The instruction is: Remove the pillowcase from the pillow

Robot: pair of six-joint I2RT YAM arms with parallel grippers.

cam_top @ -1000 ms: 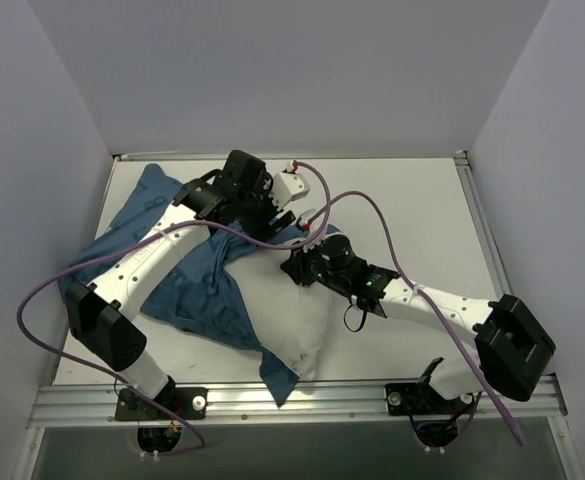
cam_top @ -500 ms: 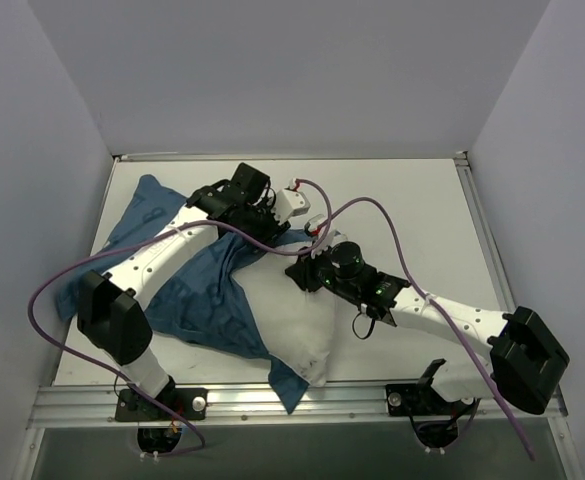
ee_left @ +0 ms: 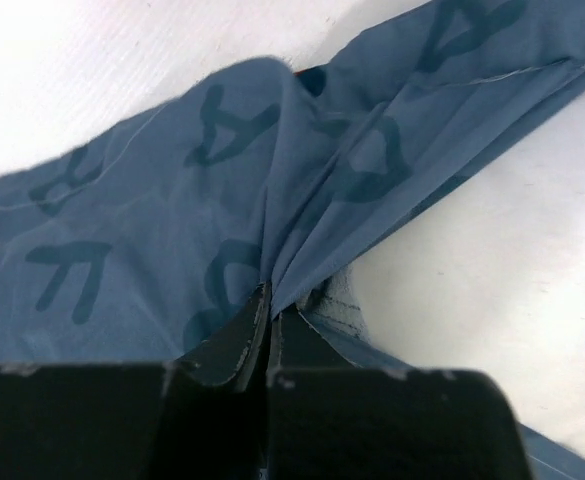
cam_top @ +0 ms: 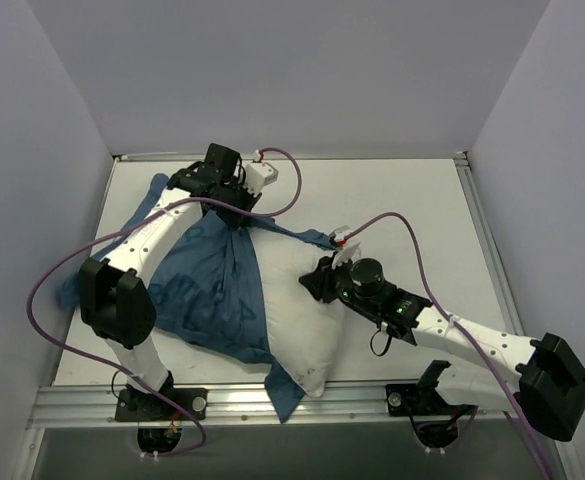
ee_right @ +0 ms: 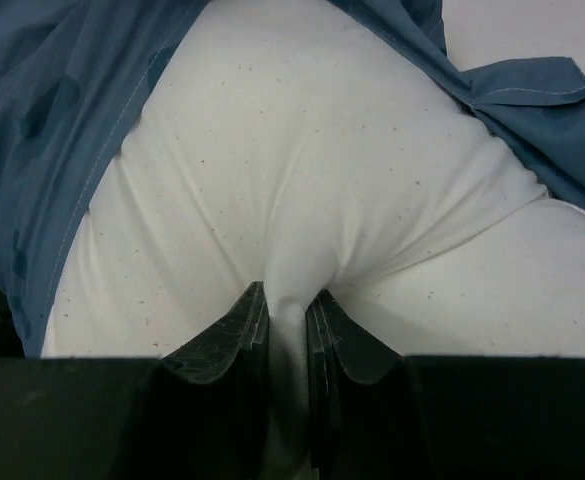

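Left claw is clamped on a bunched fold of the pillowcase fanning out ahead of it, while the right claw pinches the pillow right in front, probably anchoring it so the pillowcase slides off.

One dark blue lettered pillowcase, toward the desk's left edge. One white pillow, at the middle of the front edge. Two arms: left arm, right arm. Two tools, one per arm: left tool, right tool. Two purple cables, one per arm: left cable, right cable. One desk. Printed letters too folded to count.
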